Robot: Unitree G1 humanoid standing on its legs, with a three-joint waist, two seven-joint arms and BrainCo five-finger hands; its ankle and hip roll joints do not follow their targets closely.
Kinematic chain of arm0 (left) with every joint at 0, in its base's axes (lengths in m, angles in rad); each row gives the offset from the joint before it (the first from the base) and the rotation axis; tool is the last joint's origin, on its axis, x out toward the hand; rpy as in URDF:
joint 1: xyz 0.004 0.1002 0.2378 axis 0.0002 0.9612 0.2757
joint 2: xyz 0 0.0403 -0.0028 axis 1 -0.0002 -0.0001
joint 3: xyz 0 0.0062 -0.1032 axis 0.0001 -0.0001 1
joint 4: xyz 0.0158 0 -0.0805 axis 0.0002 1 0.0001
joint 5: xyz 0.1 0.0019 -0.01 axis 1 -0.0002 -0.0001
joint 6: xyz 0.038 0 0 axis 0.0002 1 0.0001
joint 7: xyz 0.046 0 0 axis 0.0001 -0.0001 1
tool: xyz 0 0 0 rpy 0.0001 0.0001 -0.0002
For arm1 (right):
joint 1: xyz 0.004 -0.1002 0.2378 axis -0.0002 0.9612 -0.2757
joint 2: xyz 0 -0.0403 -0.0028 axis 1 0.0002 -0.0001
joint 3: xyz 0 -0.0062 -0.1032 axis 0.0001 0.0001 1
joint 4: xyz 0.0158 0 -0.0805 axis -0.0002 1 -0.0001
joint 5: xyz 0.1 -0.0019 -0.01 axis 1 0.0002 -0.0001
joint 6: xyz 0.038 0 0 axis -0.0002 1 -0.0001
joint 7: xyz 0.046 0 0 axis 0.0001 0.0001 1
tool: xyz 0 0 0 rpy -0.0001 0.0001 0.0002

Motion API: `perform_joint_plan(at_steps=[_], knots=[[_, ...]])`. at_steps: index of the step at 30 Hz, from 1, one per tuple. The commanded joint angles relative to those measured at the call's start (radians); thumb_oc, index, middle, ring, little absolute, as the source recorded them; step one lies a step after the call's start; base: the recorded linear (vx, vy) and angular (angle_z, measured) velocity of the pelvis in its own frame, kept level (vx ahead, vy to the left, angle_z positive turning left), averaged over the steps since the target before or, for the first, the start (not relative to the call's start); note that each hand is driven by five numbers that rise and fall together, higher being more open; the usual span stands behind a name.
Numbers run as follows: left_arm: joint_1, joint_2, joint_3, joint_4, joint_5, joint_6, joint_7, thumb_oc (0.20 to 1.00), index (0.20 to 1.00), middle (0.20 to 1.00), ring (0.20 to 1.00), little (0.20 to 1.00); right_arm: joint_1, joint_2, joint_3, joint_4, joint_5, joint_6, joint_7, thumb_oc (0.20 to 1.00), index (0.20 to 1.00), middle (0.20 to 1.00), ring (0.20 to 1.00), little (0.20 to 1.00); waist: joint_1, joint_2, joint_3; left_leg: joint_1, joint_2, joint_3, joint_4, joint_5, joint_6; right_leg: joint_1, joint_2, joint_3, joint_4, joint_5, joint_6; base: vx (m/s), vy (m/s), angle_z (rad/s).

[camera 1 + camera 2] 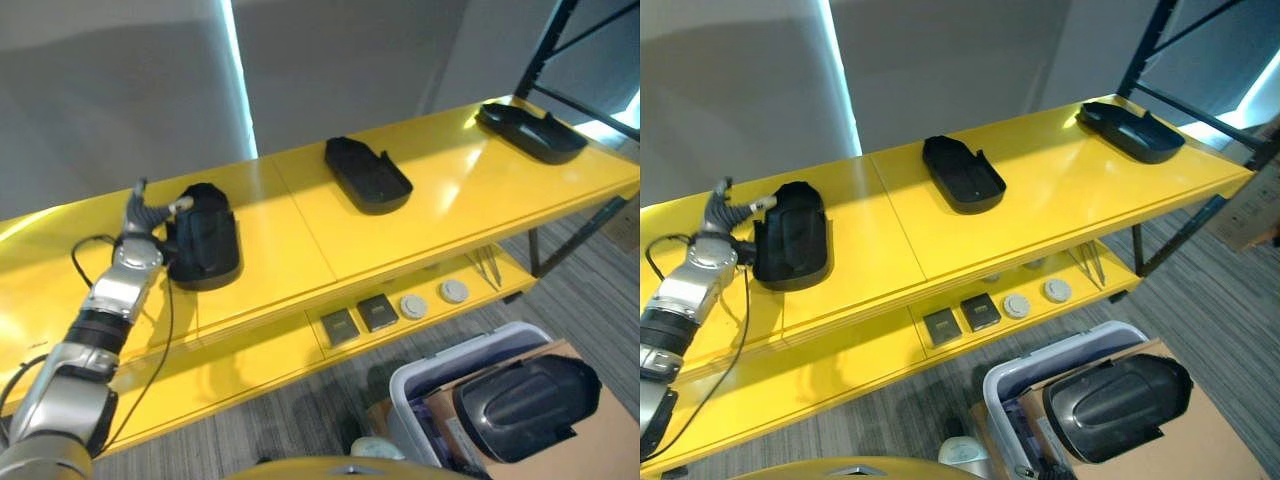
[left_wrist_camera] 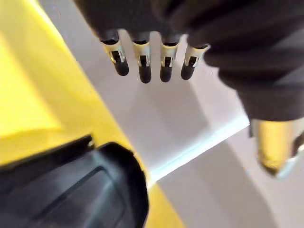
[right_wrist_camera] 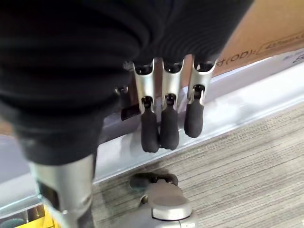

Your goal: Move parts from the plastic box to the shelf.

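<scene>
In the left eye view the left hand [image 1: 148, 217] is seen with fingers spread and released, just beside a black part [image 1: 205, 236] set on the yellow shelf [image 1: 300, 215], two more parts lying farther along it toward the shelf's right end — the placing step is judged all but done. In the left wrist view the fingers [image 2: 142, 66] are straight and hold nothing, the part's rim just beyond them. In the right wrist view the right hand [image 3: 164, 118] hangs relaxed and empty by the plastic box [image 1: 430, 385] below the shelf, where another part [image 1: 525, 405] waits — a reach into the box is called for next.
</scene>
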Motion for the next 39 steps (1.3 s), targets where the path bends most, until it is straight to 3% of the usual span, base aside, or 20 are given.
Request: perform_joint_plan(at_steps=[1, 3, 5, 6, 13, 14, 15, 16, 19, 23, 39], knots=[[0.015, 0.073, 0.105, -0.117, 0.079, -0.056, -0.019, 1.000, 1.000, 1.000, 1.000, 1.000, -0.011, 0.027, -0.007, 0.028, -0.005, 0.008, -0.030, 1.000, 1.000, 1.000, 1.000, 1.000, 0.038, -0.011, 0.008, -0.043, 0.057, -0.074, 0.059, -0.003, -0.022, 0.025, -0.071, -0.008, 0.041, -0.055, 0.097, -0.02, 0.024, 0.08], [0.116, 0.055, 0.167, -0.270, 0.055, -0.119, -0.137, 1.000, 1.000, 1.000, 1.000, 1.000, 0.000, 0.041, -0.022, 0.018, -0.014, 0.007, -0.035, 1.000, 1.000, 1.000, 1.000, 1.000, 0.063, -0.013, 0.011, -0.046, 0.057, -0.088, 0.059, -0.004, -0.021, 0.033, -0.075, -0.021, 0.037, -0.055, 0.098, -0.01, 0.027, 0.16], [0.169, 0.038, 0.193, -0.356, 0.015, -0.135, -0.226, 1.000, 1.000, 1.000, 1.000, 1.000, 0.004, 0.047, -0.028, 0.005, -0.019, 0.012, -0.038, 1.000, 1.000, 1.000, 1.000, 1.000, 0.075, -0.014, 0.012, -0.047, 0.056, -0.093, 0.057, -0.004, -0.022, 0.037, -0.077, -0.029, 0.035, -0.054, 0.098, 0.00, 0.033, 0.22], [0.233, 0.011, 0.222, -0.438, -0.034, -0.161, -0.332, 1.000, 1.000, 1.000, 1.000, 1.000, 0.007, 0.052, -0.036, -0.007, -0.031, 0.015, -0.037, 1.000, 1.000, 1.000, 1.000, 1.000, 0.089, -0.014, 0.011, -0.048, 0.054, -0.099, 0.054, -0.003, -0.023, 0.041, -0.080, -0.037, 0.031, -0.052, 0.100, 0.00, 0.038, 0.18], [0.384, -0.027, 0.236, -0.555, -0.301, -0.101, -0.668, 1.000, 1.000, 1.000, 1.000, 1.000, 0.008, 0.049, -0.044, -0.042, -0.045, 0.023, -0.034, 1.000, 1.000, 1.000, 1.000, 1.000, 0.121, -0.006, 0.011, -0.056, 0.046, -0.107, 0.049, 0.004, -0.023, 0.042, -0.089, -0.055, 0.026, -0.041, 0.107, -0.01, 0.048, 0.12], [0.407, -0.028, 0.229, -0.544, -0.342, -0.086, -0.726, 0.790, 0.790, 0.790, 0.790, 0.790, 0.006, 0.042, -0.046, -0.036, -0.053, 0.017, -0.025, 1.000, 1.000, 1.000, 1.000, 1.000, 0.124, -0.003, 0.010, -0.057, 0.045, -0.107, 0.047, 0.006, -0.024, 0.041, -0.090, -0.056, 0.025, -0.038, 0.108, -0.01, 0.052, 0.01], [0.425, -0.029, 0.220, -0.537, -0.386, -0.088, -0.744, 0.457, 0.457, 0.457, 0.457, 0.457, 0.003, 0.037, -0.042, -0.032, -0.048, 0.014, -0.022, 1.000, 1.000, 1.000, 1.000, 1.000, 0.127, -0.002, 0.010, -0.058, 0.044, -0.107, 0.047, 0.007, -0.024, 0.040, -0.090, -0.055, 0.025, -0.037, 0.108, -0.01, 0.056, 0.01], [0.449, -0.037, 0.208, -0.530, -0.417, -0.098, -0.782, 0.203, 0.203, 0.203, 0.203, 0.203, 0.001, 0.031, -0.039, -0.029, -0.049, 0.011, -0.019, 1.000, 1.000, 1.000, 1.000, 1.000, 0.130, 0.000, 0.010, -0.059, 0.043, -0.108, 0.048, 0.007, -0.023, 0.040, -0.091, -0.055, 0.024, -0.035, 0.108, -0.01, 0.035, -0.02], [0.513, -0.090, 0.174, -0.521, -0.543, -0.041, -0.851, 0.200, 0.200, 0.200, 0.200, 0.200, 0.003, 0.025, -0.028, -0.022, -0.044, -0.001, -0.020, 1.000, 1.000, 1.000, 1.000, 1.000, 0.138, 0.001, 0.012, -0.060, 0.040, -0.112, 0.046, 0.008, -0.021, 0.037, -0.093, -0.056, 0.025, -0.031, 0.107, -0.01, 0.035, -0.02], [0.556, -0.144, 0.141, -0.509, -0.569, -0.023, -0.858, 0.200, 0.200, 0.200, 0.200, 0.200, 0.010, 0.023, -0.014, -0.032, -0.035, -0.001, -0.027, 1.000, 1.000, 1.000, 1.000, 1.000, 0.142, -0.001, 0.013, -0.061, 0.037, -0.116, 0.045, 0.009, -0.018, 0.038, -0.094, -0.057, 0.023, -0.029, 0.107, 0.00, 0.000, 0.00], [0.515, -0.207, 0.077, -0.332, -0.452, -0.176, -0.705, 0.200, 0.200, 0.200, 0.200, 0.200, 0.024, 0.012, 0.006, -0.035, -0.045, 0.007, -0.024, 1.000, 1.000, 1.000, 1.000, 1.000, 0.112, -0.015, 0.013, -0.054, 0.049, -0.093, 0.047, 0.011, -0.022, 0.028, -0.094, -0.044, 0.028, -0.025, 0.105, 0.00, 0.000, 0.00]])
